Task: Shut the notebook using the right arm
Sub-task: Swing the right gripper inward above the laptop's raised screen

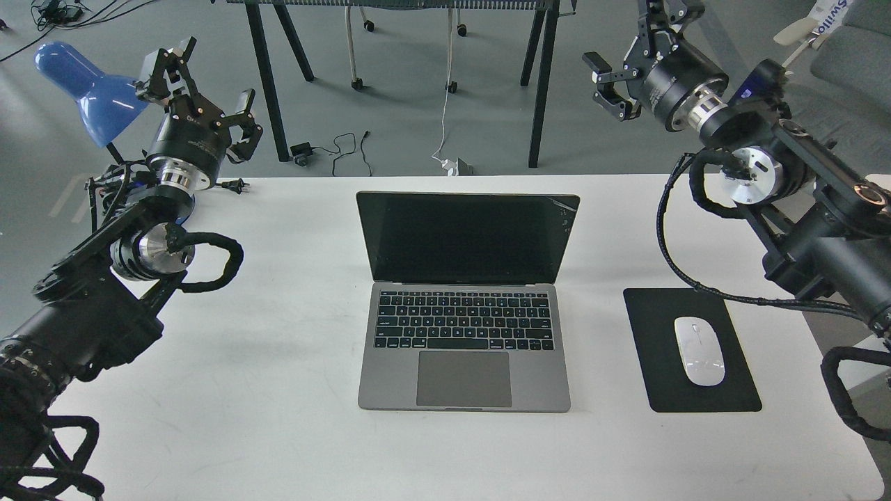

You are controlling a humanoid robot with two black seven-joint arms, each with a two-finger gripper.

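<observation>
The space-grey notebook [465, 327] stands open in the middle of the white table [278, 390], its black screen upright and facing me, keyboard and trackpad toward me. My right gripper [630, 52] is open and empty, raised beyond the table's far right edge, above and to the right of the screen's top right corner, apart from it. My left gripper [198, 90] is open and empty at the far left, next to the blue lamp [87, 90].
A black mouse pad [696, 379] with a white mouse [699, 351] lies right of the notebook. The right arm's braided cable [672, 257] hangs above the table by the pad. Black table legs [539, 83] and floor cables lie beyond the far edge.
</observation>
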